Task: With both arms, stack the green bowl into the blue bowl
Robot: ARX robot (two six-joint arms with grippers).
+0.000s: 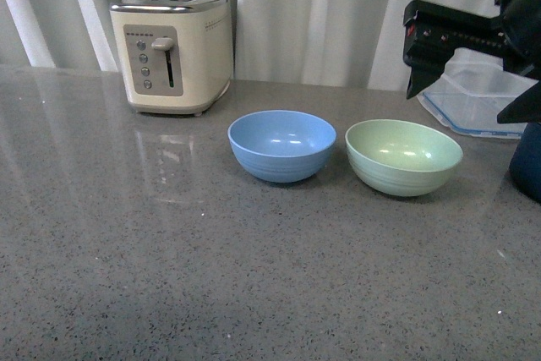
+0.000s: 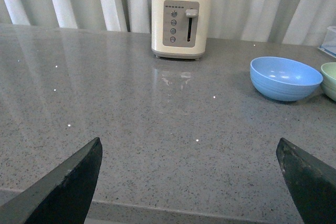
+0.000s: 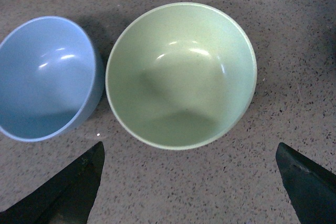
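Green bowl (image 1: 404, 156) beside blue bowl (image 1: 281, 144)

We note cream toaster (image 1: 172, 52) at back of grey speckled counter (image 1: 169, 276), lever up. White curtain (image 1: 313, 14) behind. Clear blue-rimmed container (image 1: 473, 99) far right, navy pot (image 1: 526, 162) in front.

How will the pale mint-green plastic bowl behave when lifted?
Probably rigid and light: the pale mint-green plastic bowl looks thin-walled and empty. Its sides narrow to a small base, so pushing may tip or slide it.
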